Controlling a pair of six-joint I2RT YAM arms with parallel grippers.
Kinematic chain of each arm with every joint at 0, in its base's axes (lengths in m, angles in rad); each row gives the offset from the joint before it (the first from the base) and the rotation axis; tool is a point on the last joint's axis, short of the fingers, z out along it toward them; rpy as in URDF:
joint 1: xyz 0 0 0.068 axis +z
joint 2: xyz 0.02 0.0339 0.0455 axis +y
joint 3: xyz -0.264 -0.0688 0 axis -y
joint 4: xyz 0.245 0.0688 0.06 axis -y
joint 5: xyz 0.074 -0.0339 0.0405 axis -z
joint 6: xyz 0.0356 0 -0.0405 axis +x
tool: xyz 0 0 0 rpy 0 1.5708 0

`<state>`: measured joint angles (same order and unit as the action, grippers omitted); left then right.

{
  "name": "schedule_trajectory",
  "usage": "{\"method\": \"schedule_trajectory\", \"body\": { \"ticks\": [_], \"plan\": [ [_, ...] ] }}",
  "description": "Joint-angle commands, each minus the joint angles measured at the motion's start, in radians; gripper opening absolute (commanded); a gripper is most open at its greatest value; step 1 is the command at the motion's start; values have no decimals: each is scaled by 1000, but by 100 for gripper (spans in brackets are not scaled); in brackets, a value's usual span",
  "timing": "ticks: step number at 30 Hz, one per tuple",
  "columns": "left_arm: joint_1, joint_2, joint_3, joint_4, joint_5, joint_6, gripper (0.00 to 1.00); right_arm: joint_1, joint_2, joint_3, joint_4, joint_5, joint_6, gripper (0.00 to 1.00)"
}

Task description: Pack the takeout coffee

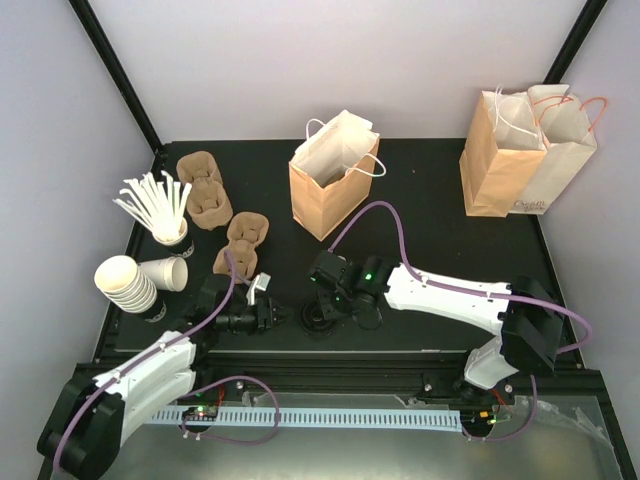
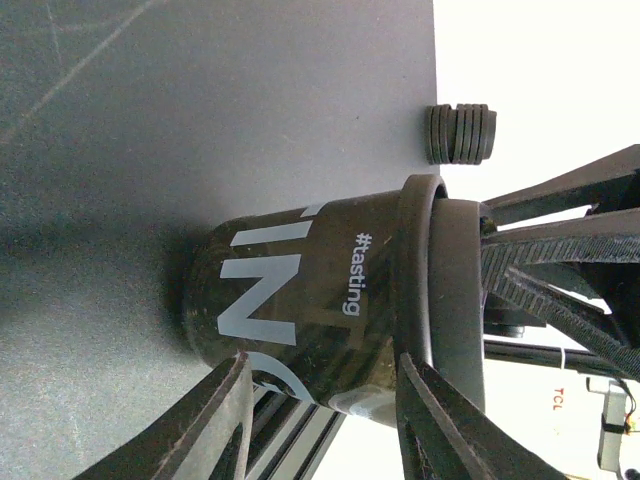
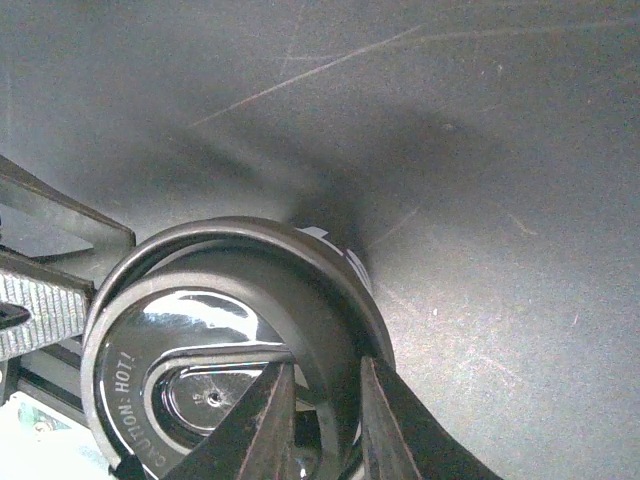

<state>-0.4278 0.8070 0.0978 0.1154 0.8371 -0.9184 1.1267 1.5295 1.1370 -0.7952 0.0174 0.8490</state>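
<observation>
The takeout coffee [image 1: 318, 323] stands upright on the black table near the front edge, between the two arms. It is a small cup with a black printed band [image 2: 300, 290] and a glossy black lid [image 3: 220, 340]. My right gripper [image 1: 325, 310] comes down on it from above. In the right wrist view the right gripper [image 3: 325, 365] is shut on the lid's rim, one finger on the lid top and one outside the rim. My left gripper [image 1: 275, 317] lies level just left of the cup. In the left wrist view the left gripper [image 2: 322, 358] is open, its fingertips short of the cup wall.
An open brown paper bag [image 1: 330, 185] stands behind the cup at centre. Two more bags [image 1: 525, 150] stand at the back right. Brown pulp carriers [image 1: 205, 190] [image 1: 240, 245], a cup of white sticks [image 1: 160, 210] and stacked lidless white cups [image 1: 125, 285] fill the left side.
</observation>
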Motion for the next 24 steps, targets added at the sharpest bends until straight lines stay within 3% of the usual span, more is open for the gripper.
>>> {"method": "schedule_trajectory", "body": {
  "ticks": [1,15,24],
  "plan": [
    [-21,25,34,53,28,3,42,-3,19,24,-1,-11,-10,21],
    [-23,-116,6,-35,24,-25,46,-2,30,36,-13,-8,-29,15],
    [-59,-82,7,-5,25,-48,46,-3,42,77,-55,32,-45,11]
  ]
}}
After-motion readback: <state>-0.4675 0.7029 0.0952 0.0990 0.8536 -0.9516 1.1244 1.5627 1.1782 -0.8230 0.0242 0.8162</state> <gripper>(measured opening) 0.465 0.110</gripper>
